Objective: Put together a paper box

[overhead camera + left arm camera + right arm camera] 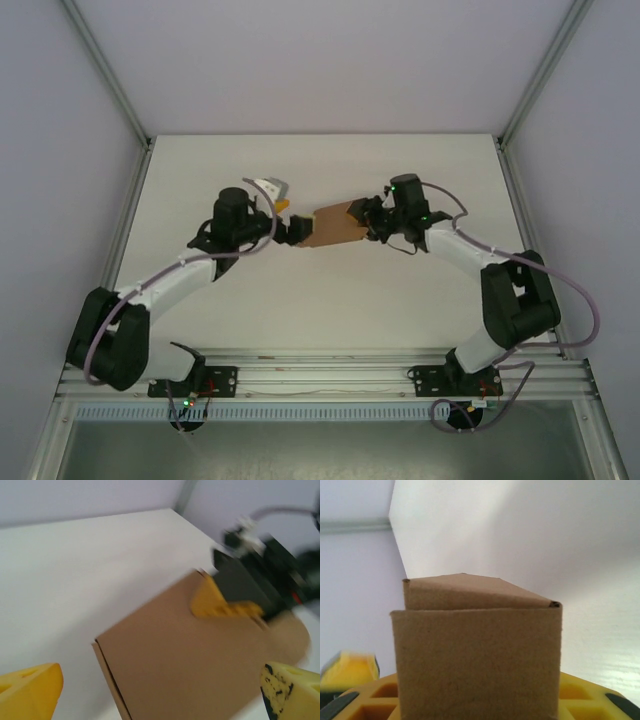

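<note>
Top external view: the paper box sits mid-table between the two arms, a brown cardboard piece folded into a short sleeve, over the white table. We note the right gripper at the box's right end and the left gripper at its left end, the arms reaching in from either side. Left wrist view: the left gripper's two yellow fingertips stand wide apart at the bottom corners, with the broad cardboard face lying between them; we see a gap between the left tip and the box edge, while the right tip sits just beside the cardboard. At the far end of that face, a yellow finger of the right gripper lies flat on the cardboard, its black body blurred behind it. Right wrist view: the box end fills the centre, upright, an inner flap leaning behind the front panel; the yellow finger pad lies directly beneath it, so we read the right gripper as pinching the box. We cannot tell whether the box touches the table.
</note>
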You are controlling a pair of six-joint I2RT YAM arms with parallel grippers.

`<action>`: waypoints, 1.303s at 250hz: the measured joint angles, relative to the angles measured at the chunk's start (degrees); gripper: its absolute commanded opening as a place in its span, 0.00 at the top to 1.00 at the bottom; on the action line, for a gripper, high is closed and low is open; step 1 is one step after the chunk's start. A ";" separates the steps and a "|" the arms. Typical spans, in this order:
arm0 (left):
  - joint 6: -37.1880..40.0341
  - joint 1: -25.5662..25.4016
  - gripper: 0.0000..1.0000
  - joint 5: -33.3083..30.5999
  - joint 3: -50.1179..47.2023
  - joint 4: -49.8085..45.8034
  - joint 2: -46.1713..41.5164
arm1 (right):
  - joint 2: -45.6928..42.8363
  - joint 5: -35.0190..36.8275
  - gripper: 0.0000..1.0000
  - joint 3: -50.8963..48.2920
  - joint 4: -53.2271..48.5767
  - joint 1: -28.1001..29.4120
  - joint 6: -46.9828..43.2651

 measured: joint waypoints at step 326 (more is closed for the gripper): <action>46.29 -8.35 0.55 -13.46 15.43 -29.79 11.82 | 2.60 -18.47 0.38 0.68 -5.03 -2.71 30.34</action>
